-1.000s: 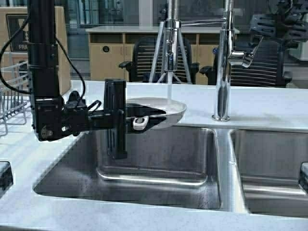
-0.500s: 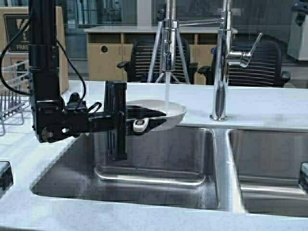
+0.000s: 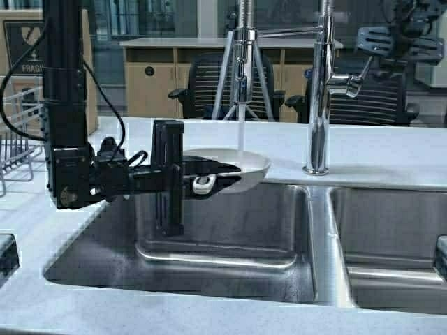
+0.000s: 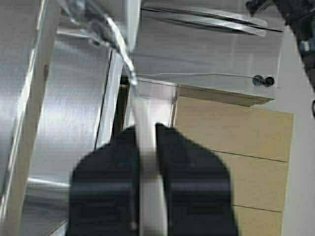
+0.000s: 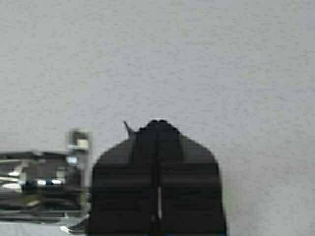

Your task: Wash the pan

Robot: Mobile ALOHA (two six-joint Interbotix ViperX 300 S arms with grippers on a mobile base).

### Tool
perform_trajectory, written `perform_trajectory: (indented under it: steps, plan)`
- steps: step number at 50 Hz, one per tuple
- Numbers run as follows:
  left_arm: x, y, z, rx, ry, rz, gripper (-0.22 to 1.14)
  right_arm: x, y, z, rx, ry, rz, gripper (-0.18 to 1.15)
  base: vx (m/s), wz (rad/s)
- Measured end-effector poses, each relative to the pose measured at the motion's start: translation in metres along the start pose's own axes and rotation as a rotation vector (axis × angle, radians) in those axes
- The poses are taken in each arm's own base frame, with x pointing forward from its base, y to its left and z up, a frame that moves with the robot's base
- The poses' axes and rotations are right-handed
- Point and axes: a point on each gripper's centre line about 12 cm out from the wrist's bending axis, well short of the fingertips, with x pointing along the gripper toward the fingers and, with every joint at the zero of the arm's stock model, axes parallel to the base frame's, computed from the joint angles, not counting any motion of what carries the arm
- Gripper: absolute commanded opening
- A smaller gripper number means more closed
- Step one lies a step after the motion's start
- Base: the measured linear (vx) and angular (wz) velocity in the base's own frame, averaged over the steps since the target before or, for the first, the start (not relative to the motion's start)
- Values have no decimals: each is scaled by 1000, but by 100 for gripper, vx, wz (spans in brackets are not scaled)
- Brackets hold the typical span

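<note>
At about nine o'clock in the high view a wire rack (image 3: 15,136) stands on the pale tabletop (image 3: 391,157). Just past it the left arm comes down and reaches sideways, its left gripper (image 3: 209,169) held over the left basin of the steel sink (image 3: 230,237), near the basin's far edge. Its jaws are pinching the short pale handle of the pan (image 3: 241,165); the left wrist view shows the handle squeezed between the two dark fingers (image 4: 110,172). The pan sits level above the basin, toward twelve o'clock of it, its far rim about even with the tabletop's edge behind. A thin stream of water (image 3: 240,136) falls from the spray head of the tap (image 3: 318,91) into the bowl of the pan. The tap's upright column stands on the tabletop at about three o'clock from the pan, well apart from it. The right gripper (image 5: 157,129) hangs over bare tabletop, jaws pressed together, with the chrome body of the tap, though it is blurred, beside it.
</note>
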Motion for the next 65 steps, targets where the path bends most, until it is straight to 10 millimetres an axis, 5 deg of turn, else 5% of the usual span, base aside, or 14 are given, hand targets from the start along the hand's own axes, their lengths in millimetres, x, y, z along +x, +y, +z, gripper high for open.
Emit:
perform_trajectory:
  steps: [6,18,27,39,47,56,65]
  plan:
    - [0,0,0,0,-2,0,2,0,27,7,-35,-15,43,5,0,0]
    - [3,1,1,-1,3,-34,2,-2,38,15,-126,-28,54,5,0,0]
    - [18,-2,10,85,5,-144,2,-34,44,28,-176,-72,66,5,0,-1]
    - [38,-5,21,226,-57,-198,2,-91,35,28,-165,-142,69,5,0,0]
    - [33,0,29,230,-148,-38,2,-127,19,20,-131,-213,58,5,0,0]
    - [18,7,26,196,-161,251,2,-140,4,1,-79,-204,37,5,0,0]
    - [18,6,9,84,-40,284,2,-143,2,-19,-65,-168,37,5,0,0]
